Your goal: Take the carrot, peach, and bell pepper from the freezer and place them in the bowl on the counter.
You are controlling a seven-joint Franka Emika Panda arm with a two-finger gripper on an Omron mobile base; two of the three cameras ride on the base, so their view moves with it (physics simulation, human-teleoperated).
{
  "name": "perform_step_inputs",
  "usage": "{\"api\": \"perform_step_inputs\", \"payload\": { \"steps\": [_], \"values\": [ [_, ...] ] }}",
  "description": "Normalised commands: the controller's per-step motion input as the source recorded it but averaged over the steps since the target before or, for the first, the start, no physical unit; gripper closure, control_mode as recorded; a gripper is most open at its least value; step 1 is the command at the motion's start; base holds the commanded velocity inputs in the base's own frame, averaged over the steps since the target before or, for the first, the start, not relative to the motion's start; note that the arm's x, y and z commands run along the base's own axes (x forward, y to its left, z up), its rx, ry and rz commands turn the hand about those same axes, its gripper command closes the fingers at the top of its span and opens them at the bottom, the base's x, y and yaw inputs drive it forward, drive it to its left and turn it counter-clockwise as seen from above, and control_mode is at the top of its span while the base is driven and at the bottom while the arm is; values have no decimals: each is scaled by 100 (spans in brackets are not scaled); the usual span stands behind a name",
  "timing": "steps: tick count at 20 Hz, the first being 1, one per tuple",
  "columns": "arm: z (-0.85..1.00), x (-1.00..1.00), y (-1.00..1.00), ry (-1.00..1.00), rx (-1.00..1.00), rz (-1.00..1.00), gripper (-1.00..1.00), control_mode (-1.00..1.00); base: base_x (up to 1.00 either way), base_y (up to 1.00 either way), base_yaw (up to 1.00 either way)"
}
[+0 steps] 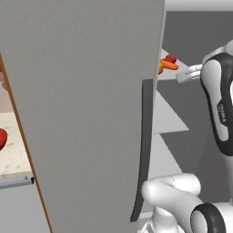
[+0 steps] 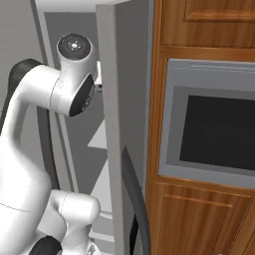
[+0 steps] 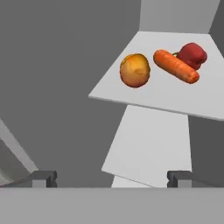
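- Tool [image 3: 111, 176] wide open, its two dark tips far apart, holding nothing; it hangs inside the open freezer [image 1: 82, 113], short of the food.
- Peach [image 3: 134, 70], carrot [image 3: 176, 66] and bell pepper [image 3: 191, 55] lie together on a white shelf [image 3: 153, 94] ahead of and above the tool.
- Carrot lies between the other two, touching the bell pepper; peach just beside it.
- Bowl [image 1: 2, 138] sits on the desk [image 1: 11, 154], far off behind the freezer door.
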Motion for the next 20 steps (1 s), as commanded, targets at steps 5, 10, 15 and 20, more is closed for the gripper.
{"api": "perform_step_inputs", "payload": {
  "steps": [5,10,15,20],
  "values": [
    [0,65,2,-1,1,6,-100,-100,0,0,0],
    [0,63,0,0,1,6,-100,-100,0,0,0],
    [-1,54,5,0,0,5,-100,-100,0,0,0],
    [-14,47,9,0,0,4,-100,-100,0,0,0]
  ]
}}
